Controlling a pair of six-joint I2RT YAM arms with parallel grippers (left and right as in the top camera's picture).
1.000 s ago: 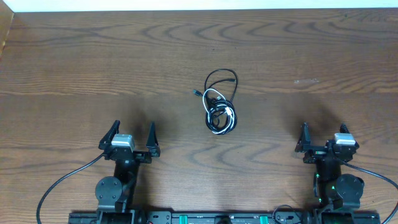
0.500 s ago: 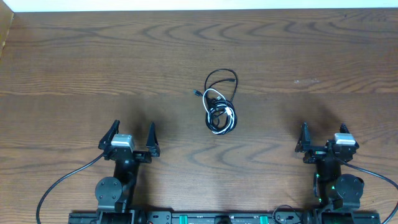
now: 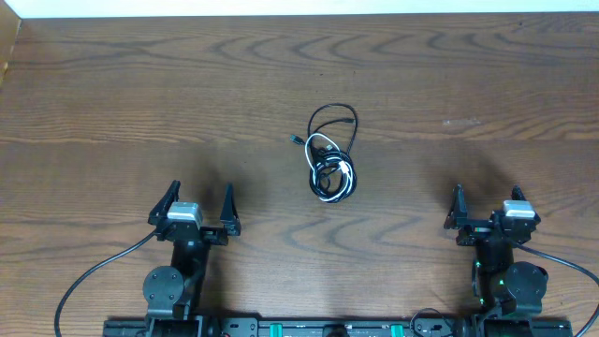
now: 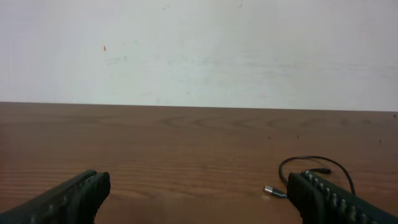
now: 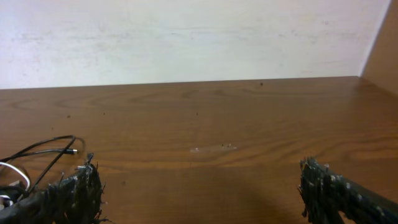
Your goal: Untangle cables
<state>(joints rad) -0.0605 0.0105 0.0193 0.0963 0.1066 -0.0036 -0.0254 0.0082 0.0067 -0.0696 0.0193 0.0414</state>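
Brown wood-grain desk [image 3: 112,94], white wall [image 4: 199,50] behind its far edge, wooden side panel [image 5: 380,50] at far right. Thick black arm wire [image 3: 94,273] curves off the left arm's wrist at the near edge. Faint pale scuff [image 3: 460,122] right of centre.

Left end effector [image 3: 201,192] and right end effector [image 3: 487,195] sit at the near edge, fingers spread wide, pinching nothing, well apart from the bundle of thin black and white cables [image 3: 329,164]. The bundle lies mid-desk, between the two arms and farther out.

Left wrist view: its right finger covers most of the bundle; only a black loop and a small silver plug [image 4: 269,190] show. Right wrist view: bundle cut off by the left frame edge.

Overhead: tight knot of black and white coils at the near end, one loose black loop running out the far side, plug end poking out left. Cord count not readable.
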